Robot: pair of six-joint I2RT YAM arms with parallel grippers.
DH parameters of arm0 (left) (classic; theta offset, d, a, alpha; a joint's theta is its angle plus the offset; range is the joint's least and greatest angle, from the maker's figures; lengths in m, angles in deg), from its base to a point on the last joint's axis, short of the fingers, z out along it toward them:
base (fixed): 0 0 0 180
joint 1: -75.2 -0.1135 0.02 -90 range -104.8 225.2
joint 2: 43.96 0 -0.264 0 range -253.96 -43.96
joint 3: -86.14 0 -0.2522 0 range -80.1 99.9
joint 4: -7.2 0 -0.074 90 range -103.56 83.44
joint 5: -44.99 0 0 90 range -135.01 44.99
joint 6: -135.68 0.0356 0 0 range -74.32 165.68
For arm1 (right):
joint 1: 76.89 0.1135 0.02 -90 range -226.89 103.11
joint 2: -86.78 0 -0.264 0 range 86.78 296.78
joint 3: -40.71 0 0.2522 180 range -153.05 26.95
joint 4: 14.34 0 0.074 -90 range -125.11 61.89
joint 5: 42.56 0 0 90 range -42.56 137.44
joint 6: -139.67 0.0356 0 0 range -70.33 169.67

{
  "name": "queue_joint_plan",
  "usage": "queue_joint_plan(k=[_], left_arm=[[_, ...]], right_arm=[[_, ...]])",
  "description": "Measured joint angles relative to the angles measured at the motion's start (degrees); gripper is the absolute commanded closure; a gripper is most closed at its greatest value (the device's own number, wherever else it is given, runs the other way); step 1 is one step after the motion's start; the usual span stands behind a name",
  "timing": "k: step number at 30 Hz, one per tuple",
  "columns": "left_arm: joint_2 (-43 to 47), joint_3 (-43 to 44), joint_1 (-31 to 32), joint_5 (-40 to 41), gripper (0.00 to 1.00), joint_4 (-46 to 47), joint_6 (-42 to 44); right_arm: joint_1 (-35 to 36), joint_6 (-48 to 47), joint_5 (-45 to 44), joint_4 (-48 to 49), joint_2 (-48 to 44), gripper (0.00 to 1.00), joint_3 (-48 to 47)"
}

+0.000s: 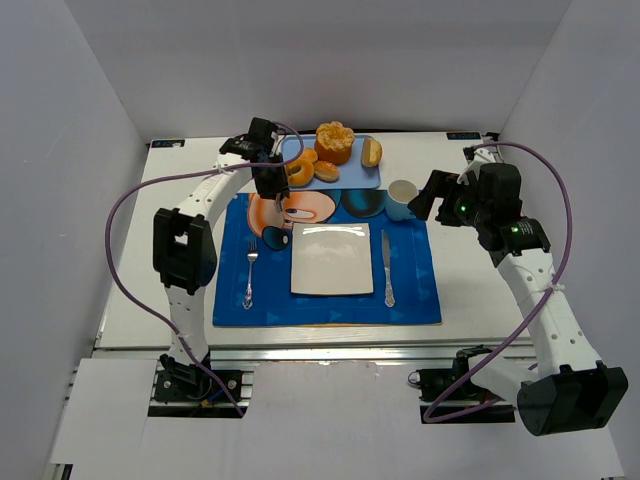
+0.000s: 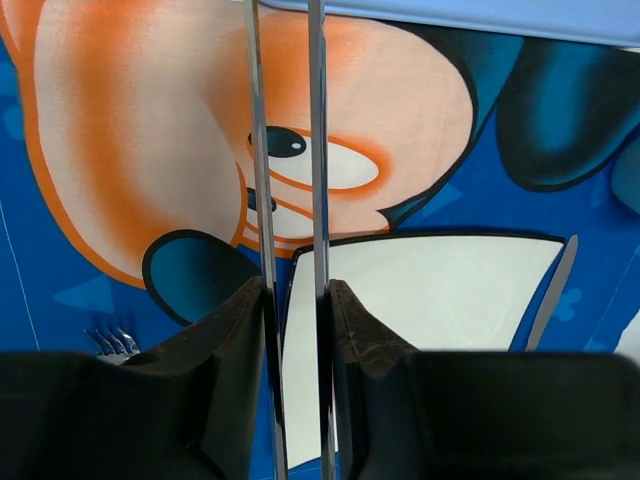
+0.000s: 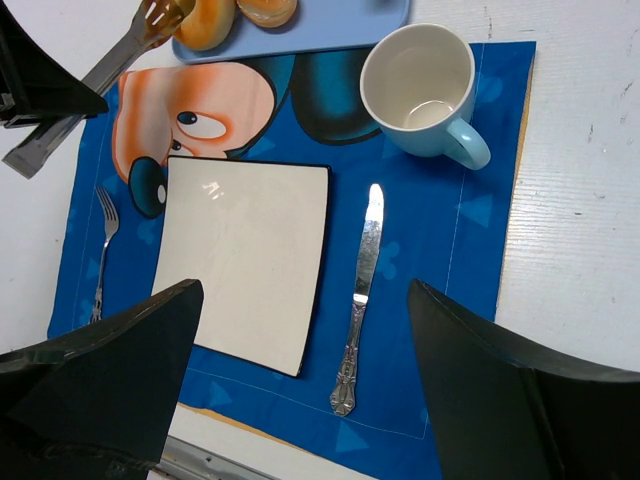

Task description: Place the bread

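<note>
The bread [image 1: 300,172], a golden-brown ring, lies on the left part of the light-blue tray [image 1: 358,178]; it also shows at the top of the right wrist view [image 3: 207,20]. My left gripper [image 1: 270,182] [image 2: 297,300] is shut on metal tongs [image 2: 287,150], whose tips [image 3: 160,14] reach the bread's left side. I cannot tell whether the tongs grip it. My right gripper [image 1: 434,196] [image 3: 305,290] is open and empty, hovering above the placemat's right side near the mug.
A white square plate [image 1: 331,258] [image 3: 245,250] sits mid-placemat, with a fork [image 1: 249,265] left of it and a knife [image 1: 387,265] right. A pale-blue mug [image 1: 402,193] stands at the back right. The tray also holds an orange muffin [image 1: 334,142] and small rolls [image 1: 371,152].
</note>
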Motion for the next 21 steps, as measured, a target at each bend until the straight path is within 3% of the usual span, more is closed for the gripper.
queue_joint_plan(k=[10, 21], left_arm=[[-1.3, 2.0, 0.0, -0.1, 0.92, -1.4, 0.0], [-0.6, 5.6, 0.0, 0.1, 0.92, -3.9, 0.3]], right_arm=[[0.0, -0.2, 0.0, 0.0, 0.0, 0.11, 0.0], [0.4, -0.2, 0.0, 0.0, 0.0, 0.11, 0.0]])
